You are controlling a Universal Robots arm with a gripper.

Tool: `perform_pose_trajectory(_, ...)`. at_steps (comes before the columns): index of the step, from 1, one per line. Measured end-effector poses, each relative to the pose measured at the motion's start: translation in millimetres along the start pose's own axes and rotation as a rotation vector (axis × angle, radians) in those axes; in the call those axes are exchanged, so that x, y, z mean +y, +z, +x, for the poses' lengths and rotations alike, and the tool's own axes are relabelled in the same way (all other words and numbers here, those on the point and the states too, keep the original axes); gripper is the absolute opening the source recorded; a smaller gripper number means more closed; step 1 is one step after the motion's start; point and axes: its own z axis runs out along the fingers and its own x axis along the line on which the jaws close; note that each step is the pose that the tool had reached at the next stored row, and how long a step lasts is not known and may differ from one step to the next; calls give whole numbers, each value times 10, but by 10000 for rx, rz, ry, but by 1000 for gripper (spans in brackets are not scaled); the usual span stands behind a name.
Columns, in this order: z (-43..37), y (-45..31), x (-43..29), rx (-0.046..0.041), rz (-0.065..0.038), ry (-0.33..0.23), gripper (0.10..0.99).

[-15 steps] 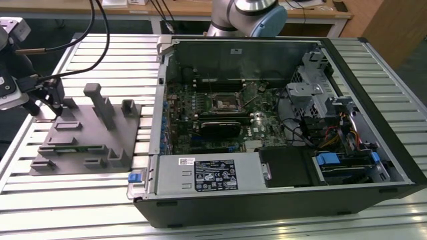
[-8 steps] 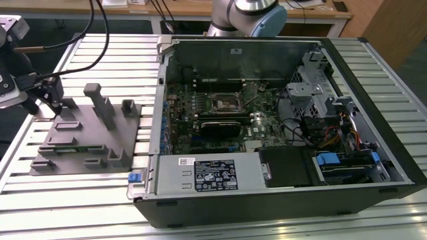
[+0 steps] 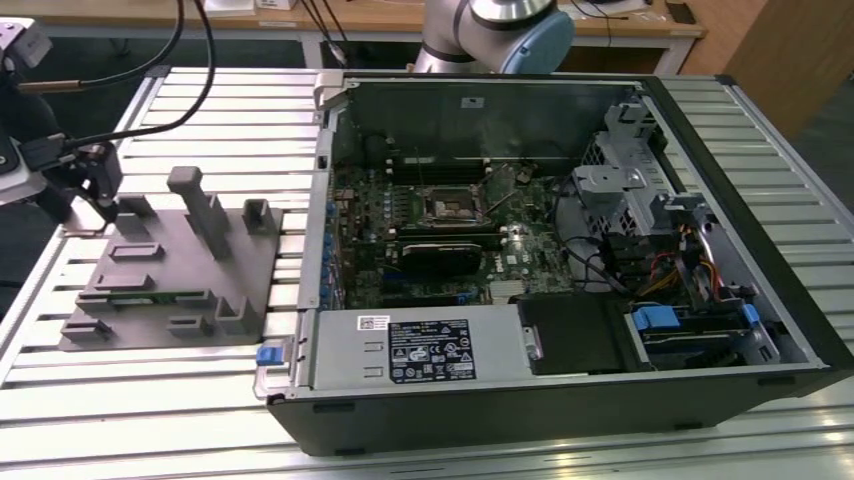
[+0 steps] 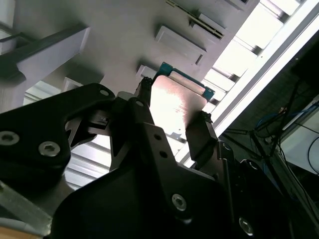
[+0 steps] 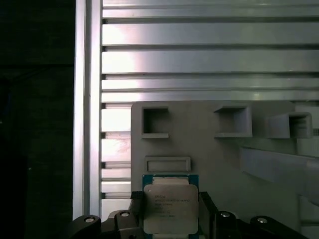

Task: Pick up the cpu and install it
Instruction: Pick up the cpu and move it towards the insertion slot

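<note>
Chip handling first: the cpu (image 5: 170,209) looks light, thin and stiff, with a slick metal top and probably a delicate underside, so its two opposite board edges seem the safest hold. The tool (image 5: 171,203) pinches it there, one finger (image 4: 199,134) per side, over the grey fixture block (image 3: 174,270) at the exterior view's middle left, well apart from the socket (image 3: 451,208). Count: one cpu, one tool, one block, one open computer case (image 3: 561,400), one slatted counter (image 3: 561,455).
</note>
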Motion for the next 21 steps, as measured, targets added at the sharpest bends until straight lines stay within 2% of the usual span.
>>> perform_pose_trajectory(10,0,-86,7,-1,-1,0,529)
perform_pose_trajectory(21,0,-121,9,0,0,0,529)
